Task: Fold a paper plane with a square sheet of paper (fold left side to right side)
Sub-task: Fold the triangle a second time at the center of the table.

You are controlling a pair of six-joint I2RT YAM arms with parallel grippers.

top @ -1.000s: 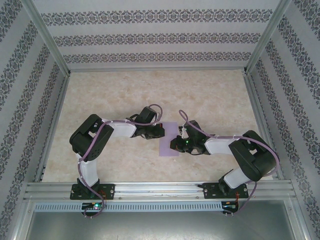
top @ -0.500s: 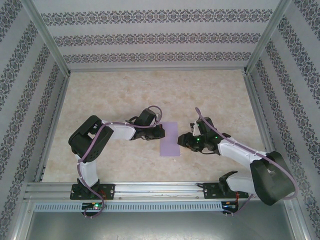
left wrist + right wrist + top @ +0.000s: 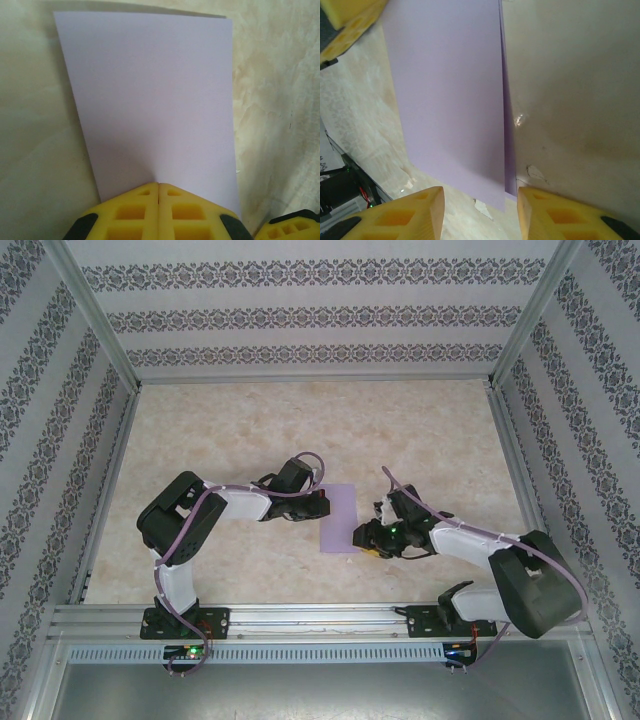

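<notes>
The square sheet of paper (image 3: pixel 340 520) lies doubled on the counter (image 3: pixel 440 440) between the arms, its free edges stacked at the right (a sliver of the lower layer shows). The left fingers (image 3: pixel 159 195) are clenched empty on top of the sheet, about midway across. The right fingers (image 3: pixel 362 537) are parted, nothing grasped, by the near right corner. The left-to-right fold is judged laid. Next, the crease should be pressed flat with the layers kept aligned.

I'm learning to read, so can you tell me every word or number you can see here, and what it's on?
No text can be read anywhere.
The thin lavender-purple sheet of paper is blank, and the striped wallpaper bears only ornaments, no letters.
</notes>
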